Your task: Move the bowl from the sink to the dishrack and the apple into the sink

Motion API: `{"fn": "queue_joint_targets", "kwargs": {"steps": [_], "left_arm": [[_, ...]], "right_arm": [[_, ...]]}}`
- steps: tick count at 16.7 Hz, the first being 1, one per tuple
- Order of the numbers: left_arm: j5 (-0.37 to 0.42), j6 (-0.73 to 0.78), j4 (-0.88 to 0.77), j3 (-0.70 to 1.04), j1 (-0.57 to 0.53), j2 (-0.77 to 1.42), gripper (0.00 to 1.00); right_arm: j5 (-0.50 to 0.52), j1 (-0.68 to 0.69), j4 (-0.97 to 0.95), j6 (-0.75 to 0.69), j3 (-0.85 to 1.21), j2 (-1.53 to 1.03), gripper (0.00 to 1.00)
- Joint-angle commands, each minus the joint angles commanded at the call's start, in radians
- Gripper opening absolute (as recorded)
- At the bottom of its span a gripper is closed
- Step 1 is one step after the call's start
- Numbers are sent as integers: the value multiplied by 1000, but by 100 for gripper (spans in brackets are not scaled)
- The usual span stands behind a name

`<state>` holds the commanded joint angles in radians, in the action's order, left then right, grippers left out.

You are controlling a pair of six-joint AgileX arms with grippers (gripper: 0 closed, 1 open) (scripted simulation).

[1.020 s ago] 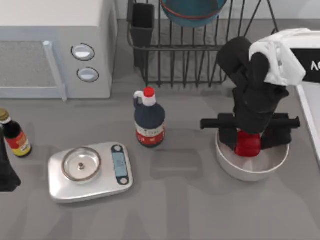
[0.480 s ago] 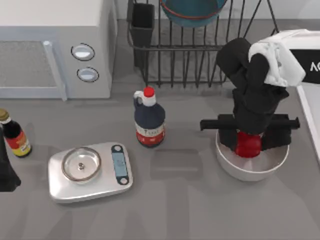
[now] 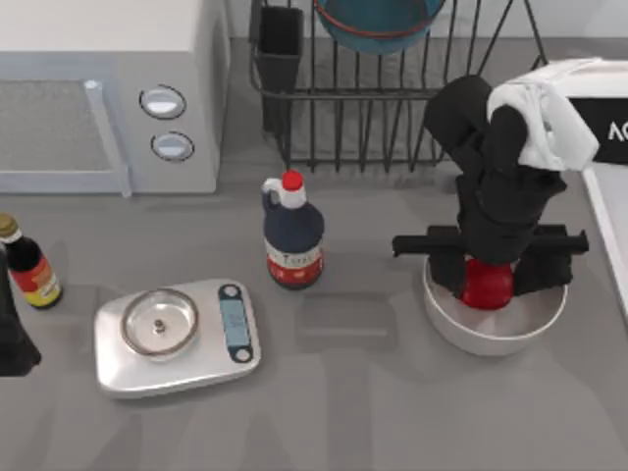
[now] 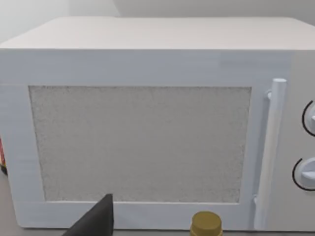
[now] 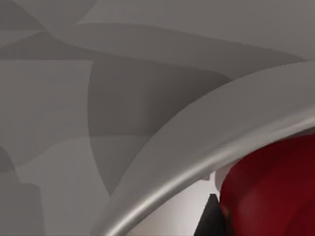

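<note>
Reaching down into the white bowl near the tabletop's right edge, the right end effector is clenched around the apple, fingers at either side of it just above the bowl's floor. Farther back, the teal bowl sits in the dishrack at the far edge. The left end effector rests at the left edge; whether it is released or clenched cannot be told.
</note>
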<state>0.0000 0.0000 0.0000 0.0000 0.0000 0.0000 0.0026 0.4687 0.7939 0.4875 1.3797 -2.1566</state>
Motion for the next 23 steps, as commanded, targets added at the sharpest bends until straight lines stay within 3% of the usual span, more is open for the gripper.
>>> {"fn": "queue_joint_targets", "kwargs": {"steps": [5,6,17,23], "left_arm": [[0,0,0,0,0,0,100],[0,0,0,0,0,0,100],[0,0,0,0,0,0,100],[0,0,0,0,0,0,100]], "right_arm": [[0,0,0,0,0,0,0],[12,12,64,8,-7,116,0],[11,9,421,5,258,204,0],[11,11,429,6,265,205,0]]}}
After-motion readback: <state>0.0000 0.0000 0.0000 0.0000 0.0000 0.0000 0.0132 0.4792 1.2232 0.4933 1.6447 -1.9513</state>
